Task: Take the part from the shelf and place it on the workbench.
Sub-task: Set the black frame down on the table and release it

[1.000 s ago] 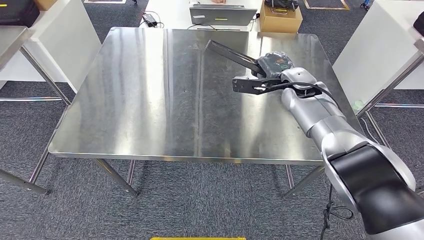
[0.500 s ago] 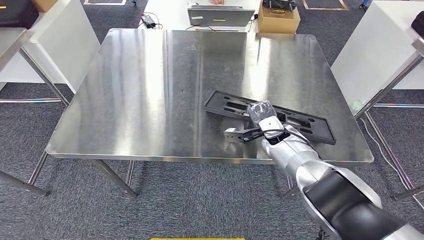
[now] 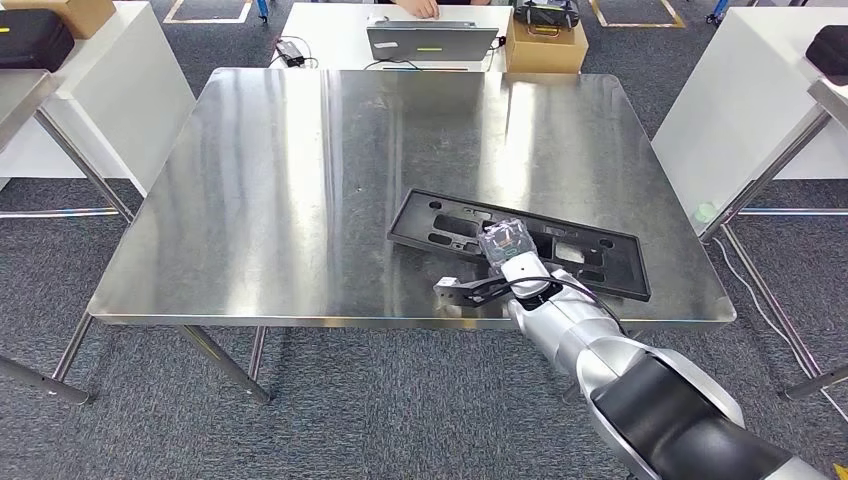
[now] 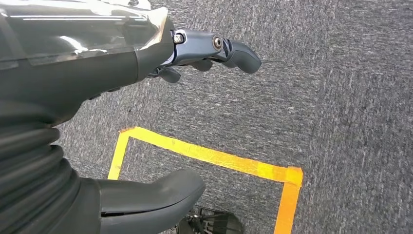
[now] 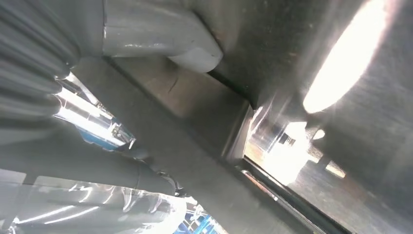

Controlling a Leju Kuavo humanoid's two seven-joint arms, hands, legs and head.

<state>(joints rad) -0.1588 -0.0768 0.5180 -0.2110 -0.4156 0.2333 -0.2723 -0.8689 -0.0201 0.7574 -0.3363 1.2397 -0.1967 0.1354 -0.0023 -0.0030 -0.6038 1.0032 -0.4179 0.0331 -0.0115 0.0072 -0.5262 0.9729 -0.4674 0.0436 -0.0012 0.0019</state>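
Lying flat on workbench [image 3: 300, 180] near front-right edge: black part [image 3: 560, 245], w/ right hand [image 3: 505, 245] resting over its middle, prob. steadying pre-release; grip can't tell. Hanging over carpet, fingers apart, holding nothing: left hand [image 4: 146, 97].

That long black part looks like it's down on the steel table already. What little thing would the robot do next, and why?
Probably let go and lift the right hand away. The black plastic part seems to lie flat on the steel workbench, close to its front edge, while the hand rests over its middle; whether the fingers grip cannot be told.
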